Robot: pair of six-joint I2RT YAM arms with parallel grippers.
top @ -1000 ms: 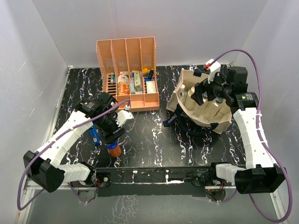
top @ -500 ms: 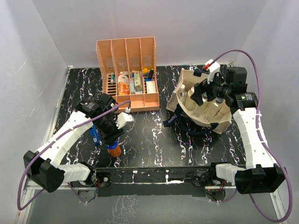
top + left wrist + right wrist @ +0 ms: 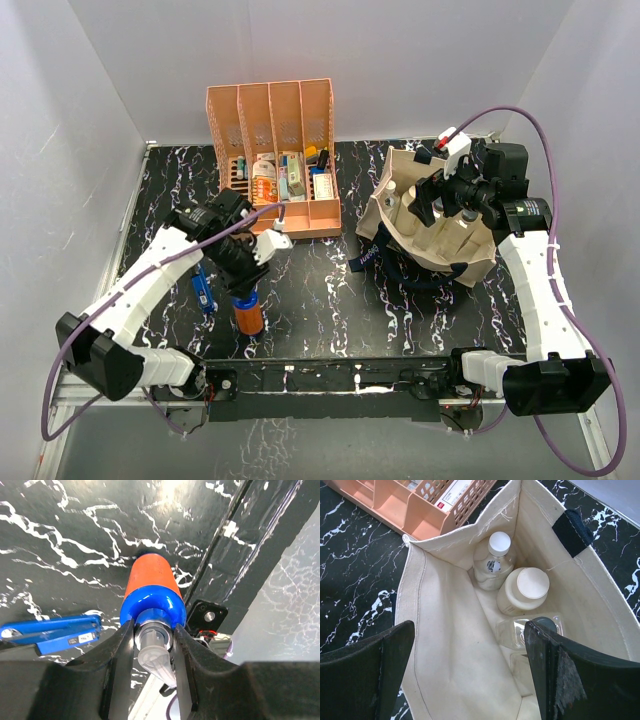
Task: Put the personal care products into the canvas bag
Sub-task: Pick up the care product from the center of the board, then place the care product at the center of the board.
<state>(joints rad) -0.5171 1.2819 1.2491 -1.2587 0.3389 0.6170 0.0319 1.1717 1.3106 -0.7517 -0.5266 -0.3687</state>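
Orange-brown bottle shows more under left end effector.

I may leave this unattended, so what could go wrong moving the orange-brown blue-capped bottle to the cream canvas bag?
1. The left end effector grips the orange-brown blue-capped bottle only by its clear nozzle; it could swing or slip out.
2. The right end effector hangs open over the mouth of the cream canvas bag, which already holds several bottles; the arms could collide there.

Orange-brown bottle, blue cap; counter black, white-veined; cream canvas bag; orange file rack.
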